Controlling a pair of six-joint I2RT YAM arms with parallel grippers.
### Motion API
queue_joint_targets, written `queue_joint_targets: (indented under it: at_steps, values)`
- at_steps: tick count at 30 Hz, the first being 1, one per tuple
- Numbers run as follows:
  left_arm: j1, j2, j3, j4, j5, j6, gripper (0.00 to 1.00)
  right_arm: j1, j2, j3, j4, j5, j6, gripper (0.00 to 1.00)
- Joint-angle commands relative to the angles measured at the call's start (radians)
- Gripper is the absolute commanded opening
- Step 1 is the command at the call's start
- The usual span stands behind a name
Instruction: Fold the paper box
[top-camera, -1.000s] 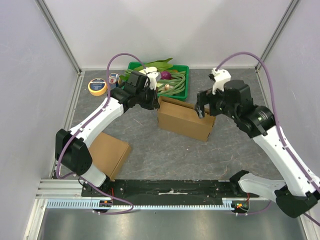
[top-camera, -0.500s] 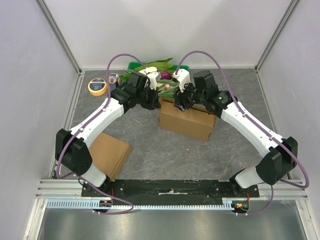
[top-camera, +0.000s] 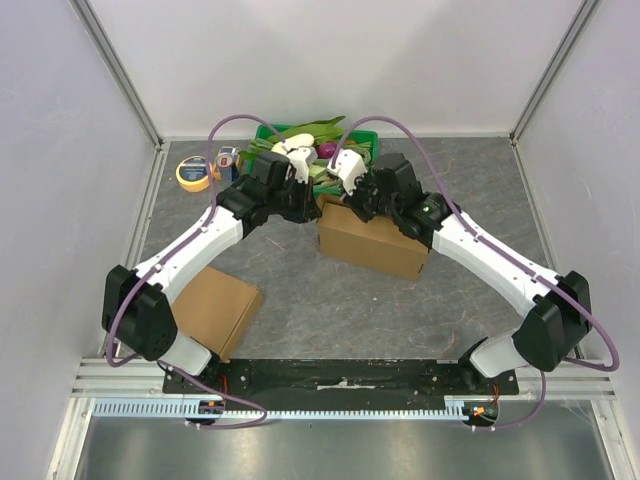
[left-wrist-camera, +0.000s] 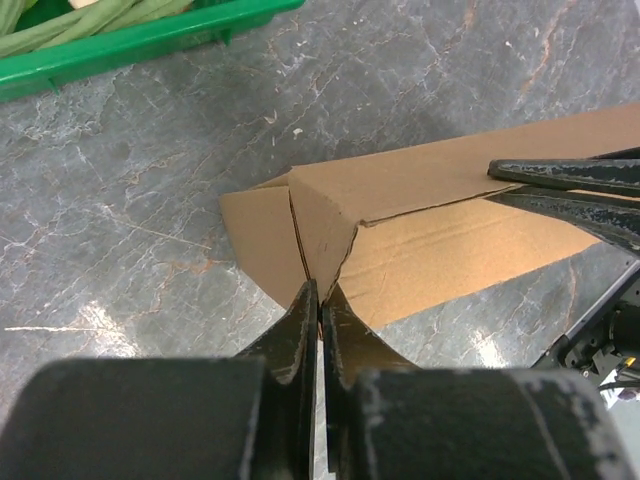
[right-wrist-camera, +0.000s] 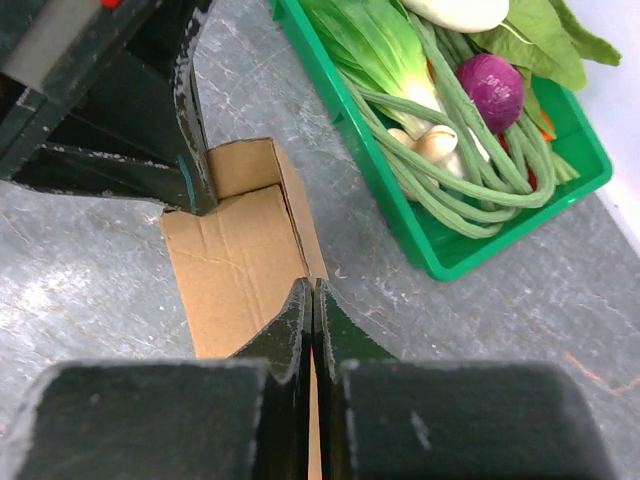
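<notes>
Swung in from three o'clock since a second ago, the right gripper (top-camera: 342, 204) now meets the left gripper (top-camera: 313, 204) at the far-left corner of the paper box (top-camera: 378, 243). The box sits mid-table, with a green tray (top-camera: 262, 132) of vegetables (top-camera: 318, 130) at its twelve o'clock.

Left wrist view — the left fingers (left-wrist-camera: 300, 320) are clamped on the edge of an end flap (left-wrist-camera: 262, 225), and the right fingers (left-wrist-camera: 570, 172) reach in from three o'clock.

Right wrist view — the right fingers pinch the top edge of the cardboard wall, a sliver of it showing between them. The left fingers stand at ten o'clock.
</notes>
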Motion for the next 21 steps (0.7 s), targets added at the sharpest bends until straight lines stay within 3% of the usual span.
queue_joint_targets:
  at_steps: [1, 3, 7, 15, 21]
  values:
    - [-0.013, -0.037, -0.130, 0.027, 0.004, -0.062, 0.13, 0.053, -0.030, -0.085, 0.095, 0.119, -0.036, 0.00]
    - [-0.012, -0.083, -0.158, 0.051, 0.004, -0.068, 0.30, 0.056, -0.050, -0.127, 0.116, 0.129, -0.039, 0.00]
    - [0.026, -0.128, -0.103, -0.008, 0.015, -0.037, 0.45, 0.057, -0.067, -0.144, 0.121, 0.135, -0.049, 0.00]
    - [0.074, -0.050, 0.092, -0.113, 0.055, 0.087, 0.47, 0.057, -0.067, -0.116, 0.097, 0.121, -0.053, 0.00]
    - [0.074, 0.016, 0.173, -0.090, 0.151, 0.098, 0.47, 0.057, -0.059, -0.101, 0.084, 0.118, -0.055, 0.00]
